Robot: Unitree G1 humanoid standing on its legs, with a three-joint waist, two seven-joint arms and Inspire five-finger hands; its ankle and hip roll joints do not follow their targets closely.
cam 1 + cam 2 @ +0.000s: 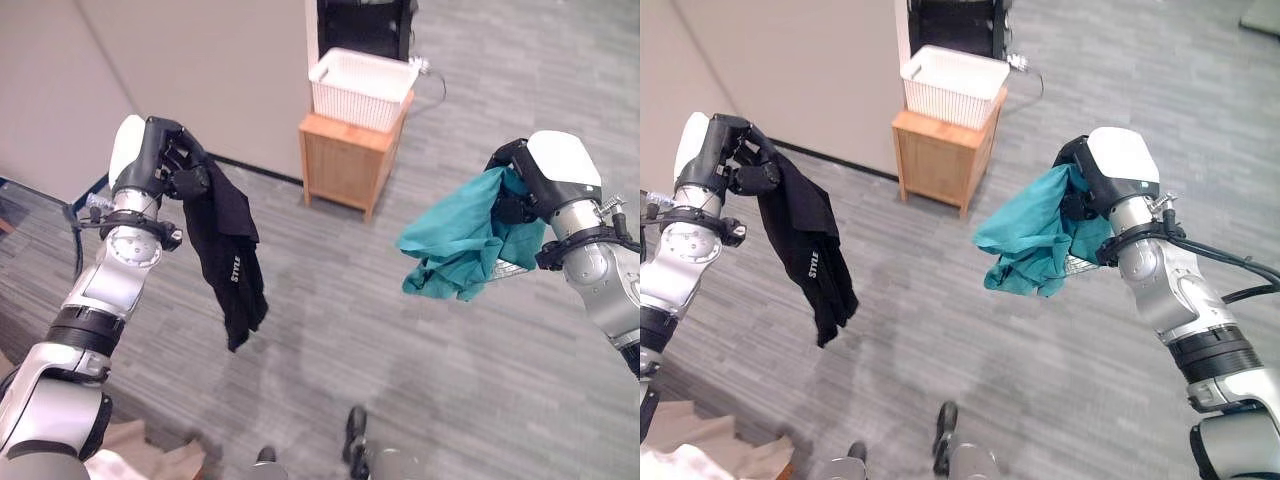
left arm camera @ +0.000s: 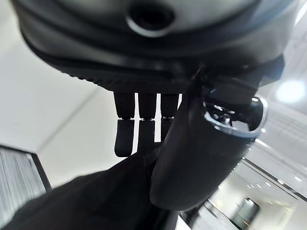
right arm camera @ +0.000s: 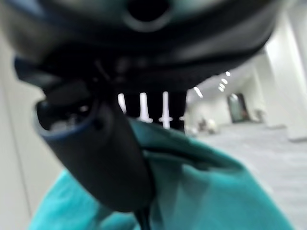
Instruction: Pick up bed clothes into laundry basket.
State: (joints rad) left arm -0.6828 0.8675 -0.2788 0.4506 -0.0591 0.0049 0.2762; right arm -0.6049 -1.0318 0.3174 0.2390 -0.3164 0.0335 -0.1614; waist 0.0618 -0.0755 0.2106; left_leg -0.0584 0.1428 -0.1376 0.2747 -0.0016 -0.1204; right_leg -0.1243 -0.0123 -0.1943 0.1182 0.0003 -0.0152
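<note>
The left hand (image 1: pixel 165 160) is curling its fingers around a hanging black garment (image 1: pixel 228 250); the right hand (image 1: pixel 530 180) is gripping a bunched teal cloth (image 1: pixel 460 245). A white basket (image 1: pixel 362 88) is sitting on a wooden cabinet (image 1: pixel 345 160) ahead.

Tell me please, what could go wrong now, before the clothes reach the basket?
The black garment hangs long from the left hand, so it might drag or catch on the wooden stand below the white basket. The teal garment is bunched loosely in the right hand and could slip out.
</note>
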